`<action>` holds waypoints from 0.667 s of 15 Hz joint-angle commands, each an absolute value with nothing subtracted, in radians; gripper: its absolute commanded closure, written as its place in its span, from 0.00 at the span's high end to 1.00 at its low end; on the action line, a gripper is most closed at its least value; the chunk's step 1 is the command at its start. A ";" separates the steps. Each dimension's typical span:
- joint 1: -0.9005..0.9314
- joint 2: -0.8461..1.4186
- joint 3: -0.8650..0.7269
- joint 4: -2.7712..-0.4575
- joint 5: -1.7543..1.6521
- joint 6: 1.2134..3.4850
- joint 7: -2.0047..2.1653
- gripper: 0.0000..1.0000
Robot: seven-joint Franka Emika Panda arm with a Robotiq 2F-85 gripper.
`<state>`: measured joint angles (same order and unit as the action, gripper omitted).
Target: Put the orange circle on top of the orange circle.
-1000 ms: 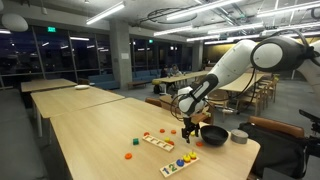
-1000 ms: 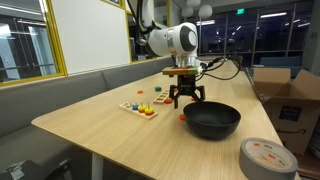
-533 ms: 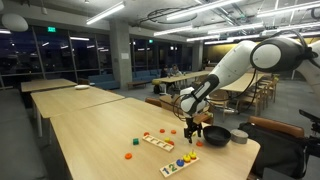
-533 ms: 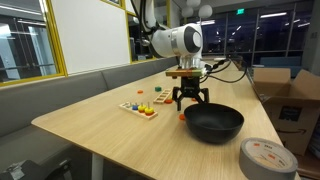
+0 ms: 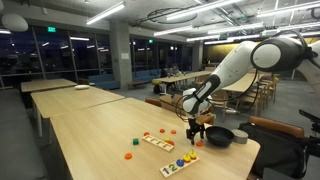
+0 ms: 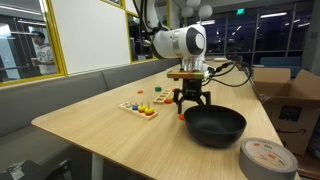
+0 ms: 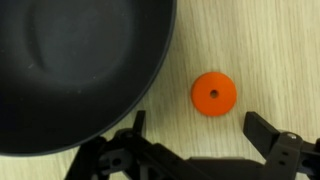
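An orange disc (image 7: 213, 95) with a small centre hole lies flat on the wooden table, just beside the black bowl (image 7: 80, 60). My gripper (image 7: 200, 135) is open and empty; it hovers above the disc, which lies just beyond the gap between the fingertips. In an exterior view the gripper (image 6: 191, 102) hangs over the disc (image 6: 183, 115) at the bowl's (image 6: 213, 126) near rim. Another orange disc (image 5: 129, 155) lies loose on the table far from the gripper (image 5: 197, 128), and a small orange piece (image 5: 166, 130) sits behind the boards.
Two wooden peg boards with coloured pieces (image 5: 158, 142) (image 5: 180, 163) lie near the table's end; one also shows in an exterior view (image 6: 138, 108). A roll of grey tape (image 6: 268, 158) sits at the table corner. A cardboard box (image 6: 290, 95) stands beyond the table.
The gripper has shifted slightly sideways toward the black bowl and stays open. The orange disc has not moved.
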<state>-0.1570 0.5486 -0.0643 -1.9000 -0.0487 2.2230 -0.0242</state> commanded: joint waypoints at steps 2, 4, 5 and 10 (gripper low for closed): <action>-0.180 0.502 -0.051 -1.955 0.031 2.244 -0.081 1.00; -0.187 0.491 -0.048 -1.975 0.060 2.250 -0.101 1.00; -0.189 0.484 -0.047 -1.987 0.075 2.256 -0.107 1.00; -0.195 0.451 -0.048 -2.048 0.139 2.323 -0.108 1.00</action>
<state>-0.1791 0.5035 -0.0608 -1.9799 0.0875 2.2692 -0.0866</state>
